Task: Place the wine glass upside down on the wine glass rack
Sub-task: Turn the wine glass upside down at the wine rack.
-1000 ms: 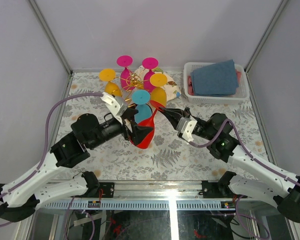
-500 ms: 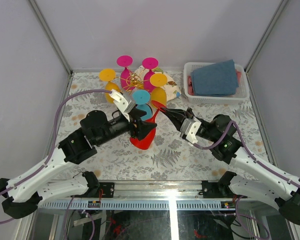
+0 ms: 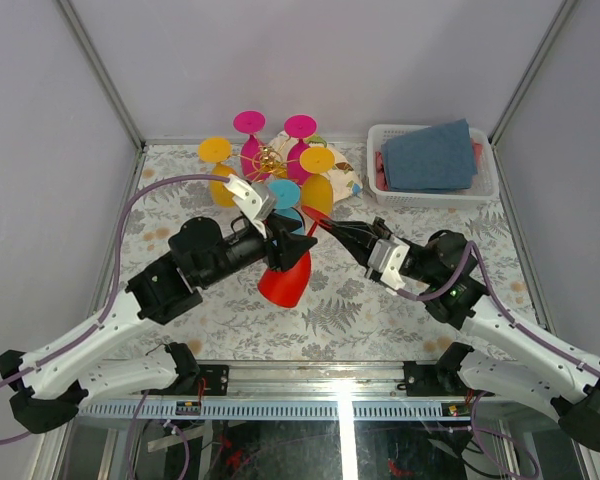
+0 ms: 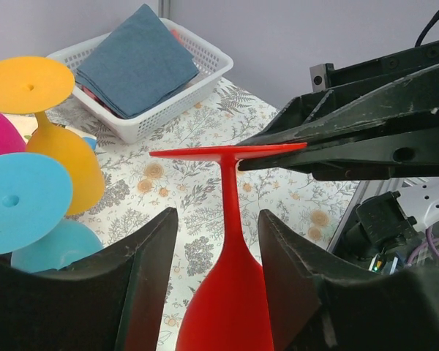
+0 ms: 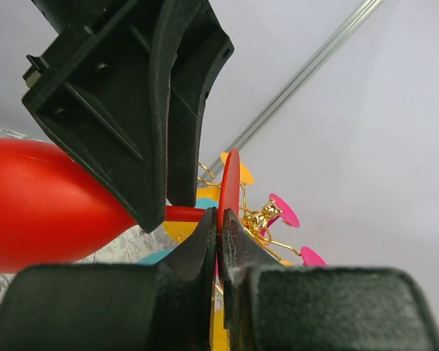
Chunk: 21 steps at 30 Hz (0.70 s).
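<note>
The red wine glass [image 3: 285, 283] hangs tilted over the table, bowl toward the near edge, foot toward the rack. My right gripper [image 3: 326, 226] is shut on the rim of its flat foot [image 5: 230, 183]. My left gripper [image 3: 284, 246] straddles the neck where stem meets bowl [image 4: 230, 292]; its jaws stand close on both sides, and a thin gap shows on the left one. The gold wine glass rack [image 3: 268, 160] stands just behind, with yellow, pink and blue glasses hanging upside down on it. Its gold top figure [image 5: 267, 214] shows past the foot.
A white basket [image 3: 430, 200] of folded blue cloths sits at the back right. The yellow glass [image 4: 55, 146] and blue glass [image 4: 22, 197] on the rack hang close to my left fingers. Grey walls enclose the table on three sides.
My left gripper has pushed forward along the glass toward the stem, and its jaws have narrowed from wide open. The bowl has swung down toward the near edge. The right gripper stays clamped on the foot.
</note>
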### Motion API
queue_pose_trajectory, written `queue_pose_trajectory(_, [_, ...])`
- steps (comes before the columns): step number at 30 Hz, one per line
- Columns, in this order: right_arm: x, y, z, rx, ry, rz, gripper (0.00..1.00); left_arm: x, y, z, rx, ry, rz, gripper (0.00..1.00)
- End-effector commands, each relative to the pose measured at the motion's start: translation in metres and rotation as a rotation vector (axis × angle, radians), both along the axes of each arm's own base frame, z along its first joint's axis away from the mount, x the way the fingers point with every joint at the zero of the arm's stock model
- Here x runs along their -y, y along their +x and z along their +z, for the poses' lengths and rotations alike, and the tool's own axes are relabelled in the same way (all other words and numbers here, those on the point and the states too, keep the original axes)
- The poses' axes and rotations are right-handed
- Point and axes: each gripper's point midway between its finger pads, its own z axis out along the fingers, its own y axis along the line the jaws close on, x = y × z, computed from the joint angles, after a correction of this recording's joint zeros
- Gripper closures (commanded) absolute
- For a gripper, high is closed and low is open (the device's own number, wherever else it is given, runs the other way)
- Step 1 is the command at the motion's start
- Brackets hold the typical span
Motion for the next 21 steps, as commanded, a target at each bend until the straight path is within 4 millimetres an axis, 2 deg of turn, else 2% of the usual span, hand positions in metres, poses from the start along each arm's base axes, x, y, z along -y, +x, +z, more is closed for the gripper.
queue_pose_trajectory(1, [0.007,-0.02,0.034,0.069,0.093,0.054,1.0,0.003,0.005,0.024,0.056,-0.076,0.016,0.54])
queue_pose_trajectory(2, [0.007,-0.021,0.034,0.066,0.094,0.059,1.0,0.003,0.006,0.023,0.055,-0.073,0.017,0.55])
queue_pose_trajectory(7, [0.006,-0.021,0.032,0.055,0.09,0.061,1.0,0.004,0.007,0.021,0.05,-0.072,0.017,0.73])
queue_pose_trajectory(11, [0.007,-0.02,0.034,0.051,0.098,0.06,1.0,0.006,0.006,0.018,0.047,-0.061,0.008,0.83])
queue_pose_trajectory(14, [0.007,-0.016,0.033,0.045,0.098,0.042,1.0,0.005,0.007,0.015,0.041,-0.059,0.015,0.99])
queue_pose_trajectory(21, [0.008,-0.008,0.03,0.024,0.089,0.003,0.96,0.002,0.006,0.008,0.037,-0.056,0.021,1.0])
